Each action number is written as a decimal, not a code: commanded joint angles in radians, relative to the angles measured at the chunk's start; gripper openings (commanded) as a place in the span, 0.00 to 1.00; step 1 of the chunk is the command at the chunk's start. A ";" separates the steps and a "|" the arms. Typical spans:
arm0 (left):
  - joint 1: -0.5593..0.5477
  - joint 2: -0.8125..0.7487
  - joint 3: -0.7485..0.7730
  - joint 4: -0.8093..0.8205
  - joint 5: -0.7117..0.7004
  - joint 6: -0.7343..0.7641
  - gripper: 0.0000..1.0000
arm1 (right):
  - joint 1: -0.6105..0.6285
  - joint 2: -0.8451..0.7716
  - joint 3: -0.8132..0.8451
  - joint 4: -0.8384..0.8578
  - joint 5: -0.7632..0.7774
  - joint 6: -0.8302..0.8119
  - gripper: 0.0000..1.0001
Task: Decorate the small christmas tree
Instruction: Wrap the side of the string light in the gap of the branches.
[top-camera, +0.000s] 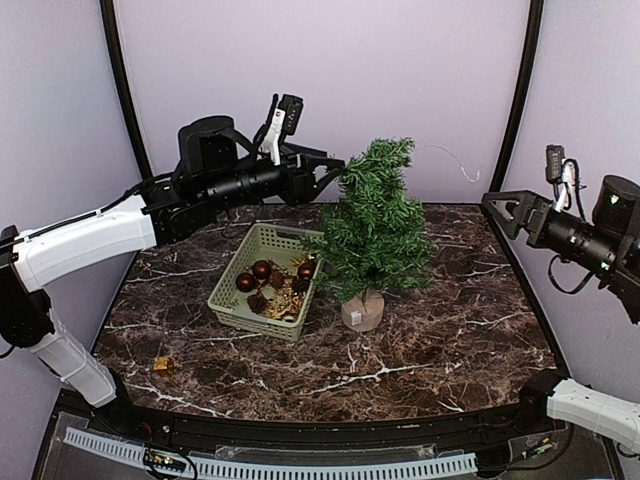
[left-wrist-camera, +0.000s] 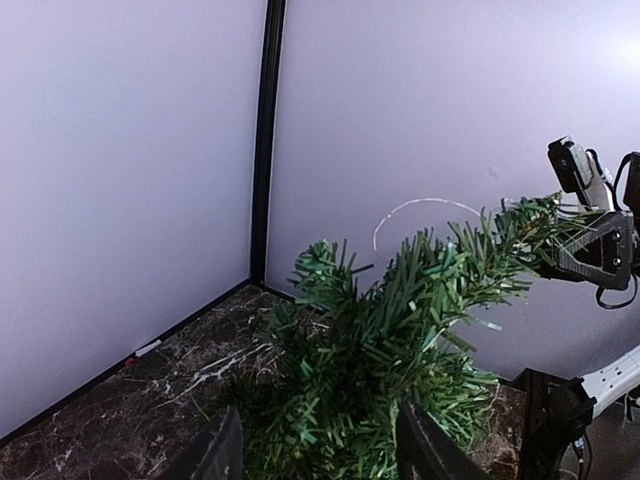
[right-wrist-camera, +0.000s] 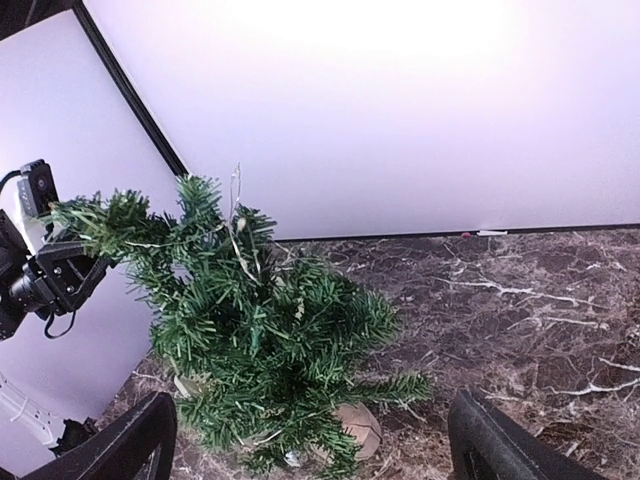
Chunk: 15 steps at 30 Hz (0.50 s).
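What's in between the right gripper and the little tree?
Only bare table and a thin pale thread curling off the tree toward the right gripper, seen in the top view.

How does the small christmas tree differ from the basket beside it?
The small christmas tree stands tall and bushy, while the basket is low and boxy. The tree is dark green needles; the basket is pale green latticed plastic. The basket holds red balls and gold pieces; the tree shows no balls, only a thin wire near its top. Both are green and sit on the marble table.
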 joint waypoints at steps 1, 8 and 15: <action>0.007 -0.093 -0.029 0.015 0.003 0.003 0.57 | -0.004 0.010 0.096 -0.001 0.010 -0.030 0.95; 0.006 -0.133 -0.048 -0.047 -0.038 -0.012 0.62 | -0.004 0.171 0.331 -0.188 0.036 -0.087 0.83; 0.006 -0.165 -0.074 -0.116 -0.058 -0.046 0.62 | -0.004 0.333 0.525 -0.339 -0.014 -0.170 0.72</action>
